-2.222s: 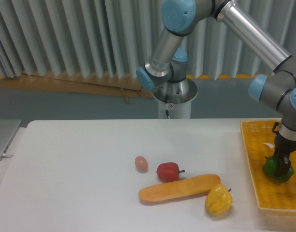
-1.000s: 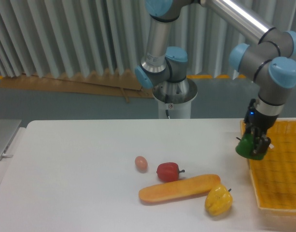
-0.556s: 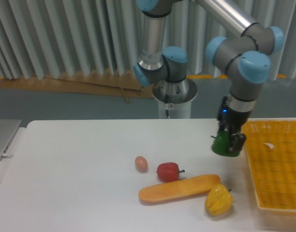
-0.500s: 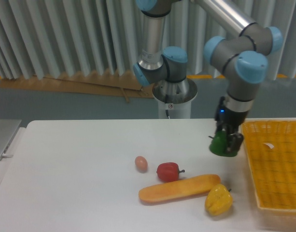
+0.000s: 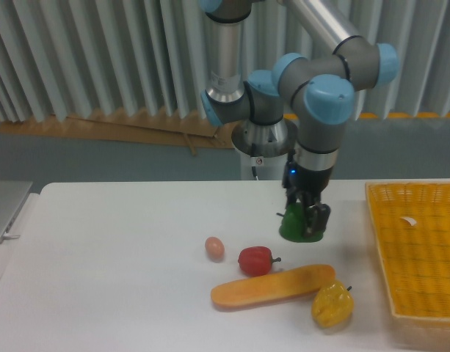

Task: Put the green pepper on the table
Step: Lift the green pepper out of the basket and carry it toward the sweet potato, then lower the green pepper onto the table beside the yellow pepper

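The green pepper [image 5: 291,226] is a small dark-green bell pepper held in my gripper [image 5: 307,224], whose fingers are shut on it from above. It hangs well above the white table [image 5: 107,279], right of centre and behind the orange loaf. Its underside does not touch the tabletop.
In front of the gripper lie a long orange bread loaf [image 5: 272,287], a red pepper [image 5: 255,260], a yellow pepper [image 5: 332,305] and a small egg [image 5: 214,248]. A yellow woven basket tray [image 5: 415,257] stands at the right edge. The arm's base [image 5: 265,143] rises behind the table.
My gripper lifted the green pepper out of the yellow basket and carried it left over the table, to a spot behind the loaf. The other items have not moved.
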`<state>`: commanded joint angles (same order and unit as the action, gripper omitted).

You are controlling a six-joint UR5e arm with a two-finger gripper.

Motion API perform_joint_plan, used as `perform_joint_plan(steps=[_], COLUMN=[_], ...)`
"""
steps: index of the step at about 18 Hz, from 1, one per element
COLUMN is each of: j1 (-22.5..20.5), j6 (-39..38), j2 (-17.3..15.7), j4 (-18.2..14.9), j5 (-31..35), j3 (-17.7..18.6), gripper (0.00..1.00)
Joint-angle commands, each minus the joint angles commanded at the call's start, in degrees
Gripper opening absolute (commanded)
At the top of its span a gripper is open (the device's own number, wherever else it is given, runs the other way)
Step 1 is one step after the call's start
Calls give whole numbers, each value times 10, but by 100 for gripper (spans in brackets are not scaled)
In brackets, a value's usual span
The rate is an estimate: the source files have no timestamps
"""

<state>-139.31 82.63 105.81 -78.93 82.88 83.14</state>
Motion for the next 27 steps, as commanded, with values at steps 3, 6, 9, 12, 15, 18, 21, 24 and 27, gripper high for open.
perform_joint_plan(steps=[3, 6, 9, 12, 15, 18, 21, 24, 27], j1=[17, 32, 37, 37, 37, 36, 36, 34, 35], j6=[-33, -61, -58, -62, -62, -62, -63, -63, -63], j2=[22, 37, 47, 61, 78, 91, 112, 116, 127], j4=[32, 49, 52, 63, 89, 106, 129, 128, 126], j5=[8, 15, 33, 34, 38, 39, 58, 62, 67], j3=[0, 0, -1, -2, -2, -1, -1, 0, 8], gripper=[43, 43, 43, 42, 42, 42, 42, 42, 42])
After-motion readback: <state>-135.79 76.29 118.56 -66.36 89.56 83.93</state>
